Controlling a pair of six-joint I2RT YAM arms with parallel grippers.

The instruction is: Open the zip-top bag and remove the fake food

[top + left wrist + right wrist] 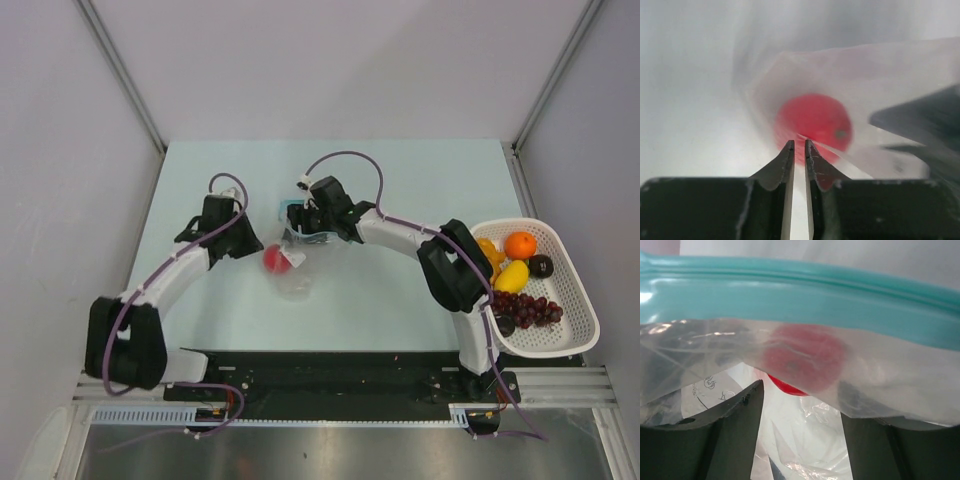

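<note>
A robotics lab test cell was shown rather than a home or kitchen. A pale green table [400, 300] was enclosed by plain white panel walls [60, 200] held in metal framing. Two arms were bolted to a black base plate [340, 375] on an aluminium rail [560, 385], with purple cables [350, 160] looped over them. Plastic toy fruit [520, 275] was gathered in a white perforated basket [575, 290].

A white perforated basket [572, 262] sat at the right edge of the pale worktop [380, 310], which was enclosed by plain grey walls [60, 150].
</note>
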